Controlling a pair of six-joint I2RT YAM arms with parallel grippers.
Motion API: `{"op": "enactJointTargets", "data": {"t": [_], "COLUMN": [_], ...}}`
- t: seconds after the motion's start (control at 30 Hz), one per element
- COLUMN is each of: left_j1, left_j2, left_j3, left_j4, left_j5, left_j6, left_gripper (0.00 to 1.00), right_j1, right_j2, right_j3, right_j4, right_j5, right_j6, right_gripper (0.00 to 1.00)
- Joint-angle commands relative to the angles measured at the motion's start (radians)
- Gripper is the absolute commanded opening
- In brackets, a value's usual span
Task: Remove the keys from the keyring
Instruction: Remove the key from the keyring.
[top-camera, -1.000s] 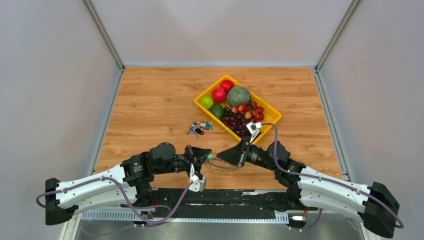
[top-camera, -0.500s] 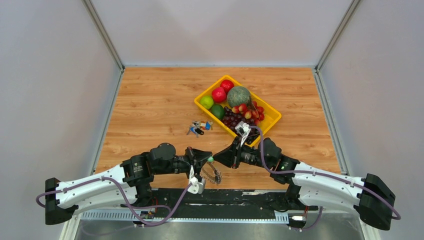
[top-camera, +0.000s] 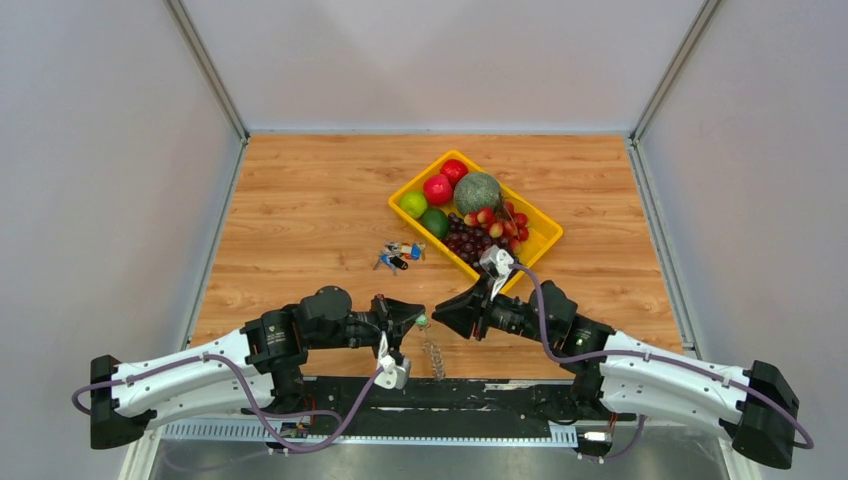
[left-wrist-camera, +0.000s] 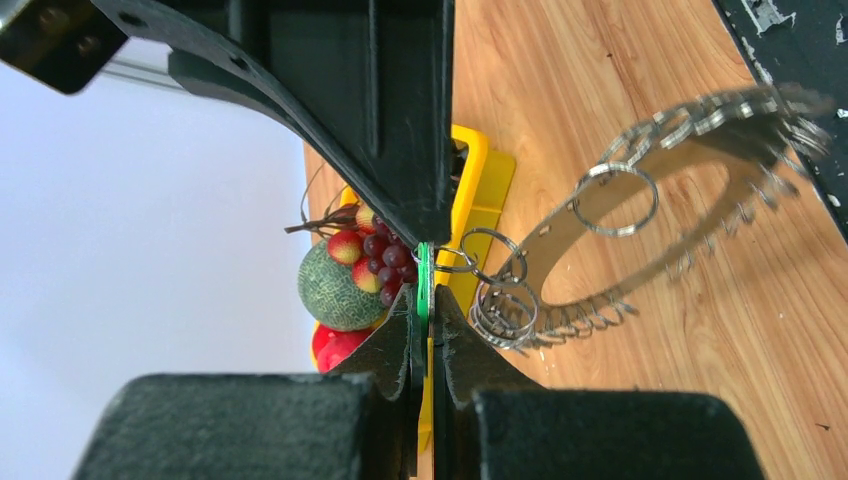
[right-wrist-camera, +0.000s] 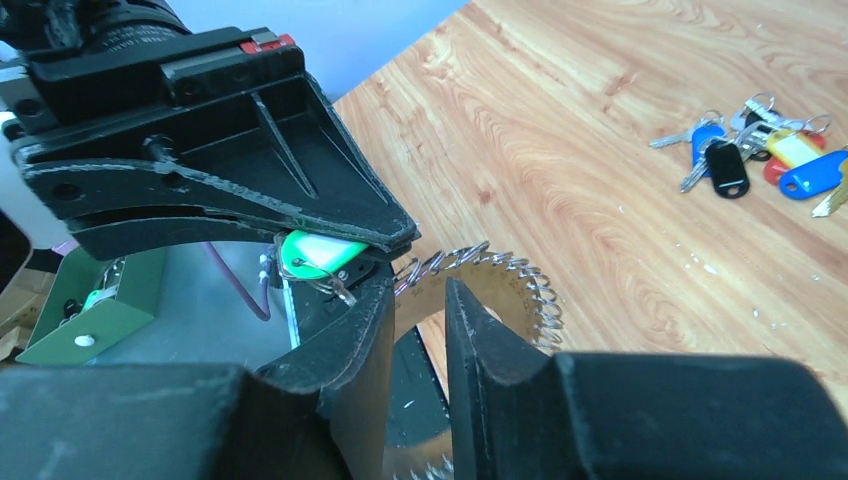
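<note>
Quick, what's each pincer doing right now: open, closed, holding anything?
Left pincer: closed, pinching the green tag of the keyring.
Right pincer: open, gripping nothing.

We see the right gripper (top-camera: 438, 318) part its jaws and let go of the keyring (top-camera: 433, 354). The ring, stretched flat between both grippers a second ago, now dangles edge-on on the near side, hung only by its green tag (left-wrist-camera: 422, 285) in the left gripper (top-camera: 415, 319).
</note>
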Motion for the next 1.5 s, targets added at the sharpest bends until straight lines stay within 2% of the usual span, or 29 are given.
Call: {"op": "enactJointTargets", "data": {"t": [0.0,0.27,0.63,1.07,1.47], "left_j1": [-0.002,-0.002,-0.002,-0.002,-0.002], "left_j2": [-0.012,-0.007,0.002,0.002,0.002], "left_j3": [0.021,0.019,0.016,0.016,0.015], "left_j4": [0.042,0.042,0.046,0.046,0.046], "left_j5": [0.024,0.014,0.006,0.005,0.005], "left_j6": [0.006,0.009,0.009,0.009,0.01], "left_gripper": [0.0,0.0,0.0,0.0,0.0], "right_j1": [0.006,0.036,0.179,0.199,0.199], "right_j2": [-0.066,-0.129,-0.093,0.012,-0.009], "right_j3": [-0.005,-0.032,-0.016,0.026,0.023], "right_j4": [-0.035,-0.055,-0.027,0.061,0.078], "right_j5": [0.038,0.031,0.221,0.221,0.246], "right_j6": [-0.056,-0.116,-0.213,-0.259,-0.262], "right_gripper": [0.29,0.33,0.43,0.43,0.41]}}
